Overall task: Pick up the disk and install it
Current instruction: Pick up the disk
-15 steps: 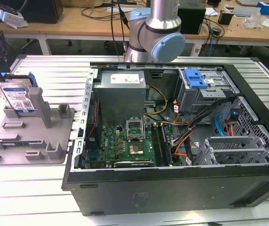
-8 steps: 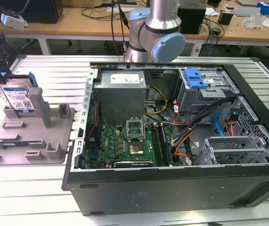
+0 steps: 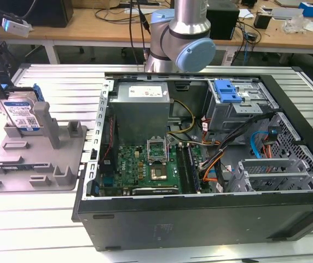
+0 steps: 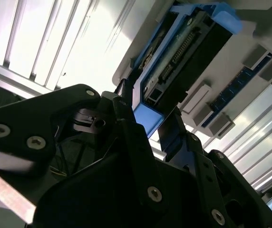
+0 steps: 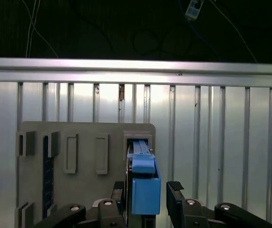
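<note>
Position: the disk stands on edge in a slot of the grey stand, at the exterior view's left, well apart from the open computer case. Its silver body carries a white-and-blue label, and a blue bracket wraps its edges.

The gripper sits over the upper end of the disk, with one of its fingers on each side of the bracket. In the first wrist view we see a thin gap between one finger and the blue plastic. We log the jaws as open, straddling the disk but not pinching it. The disk's lower end appears seated in the slot, so it is not lifted.

Handling, our judgement:
- The drive is metal-bodied, rigid and fairly heavy for its size, and will not flex in a grip.
- The bracket is smooth plastic and probably gives a little, so it could slip under a light squeeze.
- The best hold looks to be across the thin dimension near the upper end, square to the flat faces.
- We would keep clear of the connector row seen in the second wrist view.
- We would avoid knocks, since drives take shock badly.
- A tilted pull could bind the disk in the slot.
</note>
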Controlling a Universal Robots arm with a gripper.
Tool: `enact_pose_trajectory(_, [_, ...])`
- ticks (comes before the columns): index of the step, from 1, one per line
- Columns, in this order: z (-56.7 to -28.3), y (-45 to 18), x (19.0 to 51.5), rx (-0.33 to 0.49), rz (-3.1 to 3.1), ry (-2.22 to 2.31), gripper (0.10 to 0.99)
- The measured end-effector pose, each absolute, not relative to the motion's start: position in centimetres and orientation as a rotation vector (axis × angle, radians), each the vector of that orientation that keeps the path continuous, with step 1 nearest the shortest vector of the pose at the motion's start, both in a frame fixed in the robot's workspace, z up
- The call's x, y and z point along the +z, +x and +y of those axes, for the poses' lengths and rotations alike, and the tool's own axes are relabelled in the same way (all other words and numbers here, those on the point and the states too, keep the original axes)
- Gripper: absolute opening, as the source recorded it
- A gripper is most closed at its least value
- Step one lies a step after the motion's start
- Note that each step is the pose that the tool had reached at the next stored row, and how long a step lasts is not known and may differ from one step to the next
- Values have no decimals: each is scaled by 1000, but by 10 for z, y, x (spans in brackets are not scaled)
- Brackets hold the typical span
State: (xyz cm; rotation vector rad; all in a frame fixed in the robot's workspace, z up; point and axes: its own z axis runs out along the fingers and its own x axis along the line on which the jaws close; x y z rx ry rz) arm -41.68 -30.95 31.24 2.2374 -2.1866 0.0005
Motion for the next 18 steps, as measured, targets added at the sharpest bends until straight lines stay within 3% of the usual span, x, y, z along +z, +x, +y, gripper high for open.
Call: enact_pose_trajectory(18, [-309,-418,303,1,-2187,2237,482])
